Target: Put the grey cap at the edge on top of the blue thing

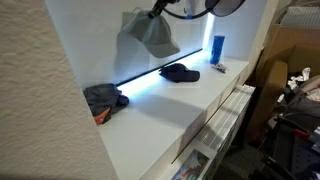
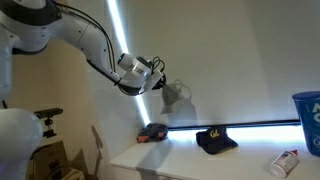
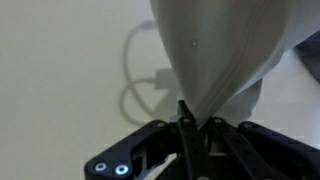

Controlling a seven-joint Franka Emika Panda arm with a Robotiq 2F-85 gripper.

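While my gripper [image 3: 188, 118] pinches the grey cap [image 1: 148, 35] by a thin fold, it hangs high above the counter [image 1: 160, 115], well apart from the blue thing [image 1: 216, 48]. Risk, my guess: limp fabric swings in transit, slips the pinch, or drapes off-centre and topples the blue thing.

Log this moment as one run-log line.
end effector: shut on grey cap | cap: aloft above shelf | blue thing: standing on shelf, uncapped | placement: not yet done

white surface [image 1: 165, 110] carries a dark cap [image 1: 180, 72], a crumpled dark cloth [image 1: 104, 99], a blue container [image 1: 217, 50] and a small white bottle [image 2: 284, 162] lying flat.
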